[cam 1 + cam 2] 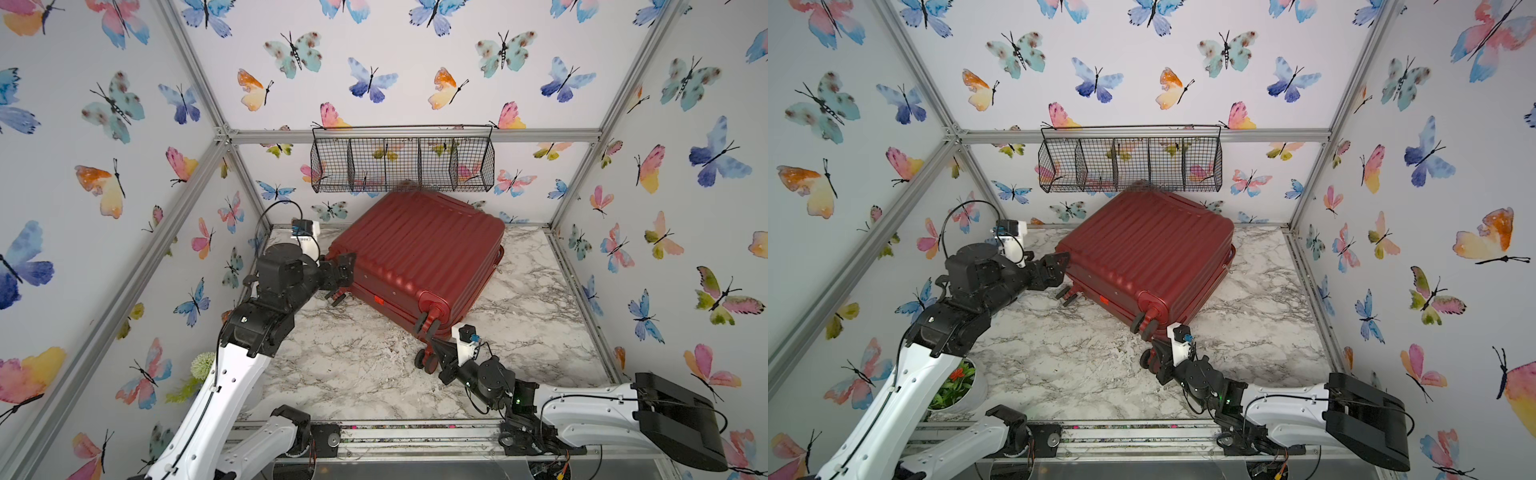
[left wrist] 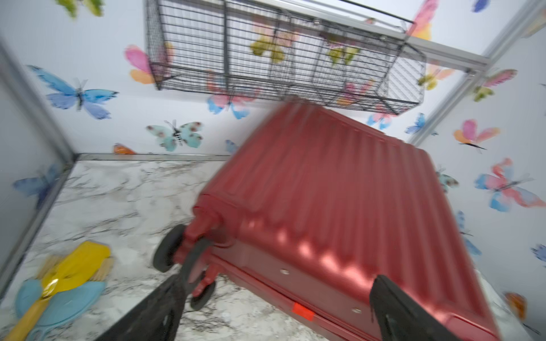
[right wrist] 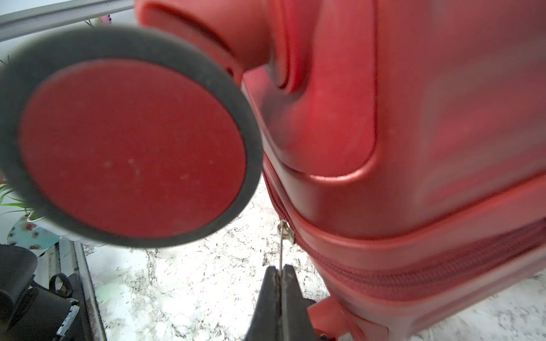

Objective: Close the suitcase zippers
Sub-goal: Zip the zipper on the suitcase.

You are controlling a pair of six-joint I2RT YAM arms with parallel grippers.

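While the L fingers (image 2: pixel 396 304) stand wide apart at a wheel corner of the suitcase (image 1: pixel 415 249), lying mid-counter (image 1: pixel 353 374), the R fingers (image 3: pixel 291 295) clamp the zipper pull (image 3: pixel 283 233). Step: zipping round the near corner, prob. Next: steady pull along the track (image 3: pixel 413 277), L steadying the suitcase.

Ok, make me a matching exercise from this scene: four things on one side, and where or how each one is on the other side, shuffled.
Things:
1. left gripper
2. right gripper
3. wire basket
4. suitcase

Places or states:
A. hangs on the back wall
B. shut on the zipper pull
C. lies on the marble table
D. open, at a wheeled corner of the suitcase

Pairs: 1-D, 2-B, 3-A, 4-C.
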